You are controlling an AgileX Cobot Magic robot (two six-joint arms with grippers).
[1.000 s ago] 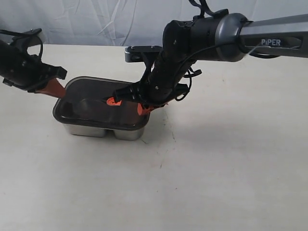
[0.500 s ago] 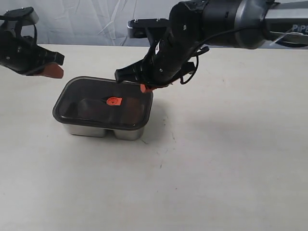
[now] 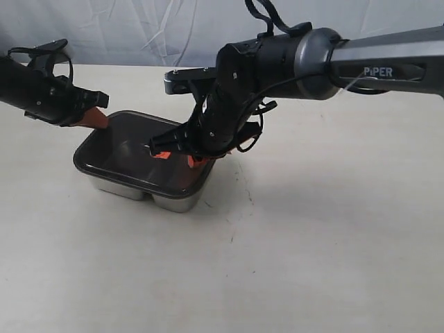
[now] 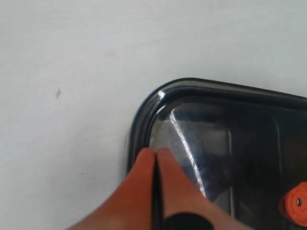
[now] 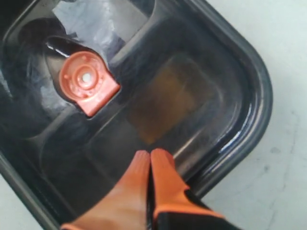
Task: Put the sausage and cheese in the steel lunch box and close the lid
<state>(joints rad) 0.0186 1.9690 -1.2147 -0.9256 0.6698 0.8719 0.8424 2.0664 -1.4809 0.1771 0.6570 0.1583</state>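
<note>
The steel lunch box [image 3: 171, 202] stands left of centre on the table with the dark translucent lid [image 3: 122, 154] lying on it. The lid's orange valve tab [image 3: 161, 154] shows at its middle. My left gripper [image 3: 99, 118] is shut, its orange tips resting on the lid's far left corner [image 4: 144, 115]. My right gripper [image 3: 192, 159] is shut and empty, its tips down on the lid [image 5: 201, 67] near the right end, beside the tab [image 5: 88, 82]. A dull yellow-brown patch [image 5: 165, 103] shows through the lid, perhaps the cheese. The sausage is hidden.
The beige table [image 3: 312, 250] stretches wide to the right and front of the box. A pale cloth backdrop [image 3: 139, 28] hangs along the far edge. The right arm's dark body [image 3: 277, 62] reaches across above the box.
Half a second ago both grippers hung lifted off the lid; now both are back down on it, left at the far corner, right near the tab. The box has turned slightly.
</note>
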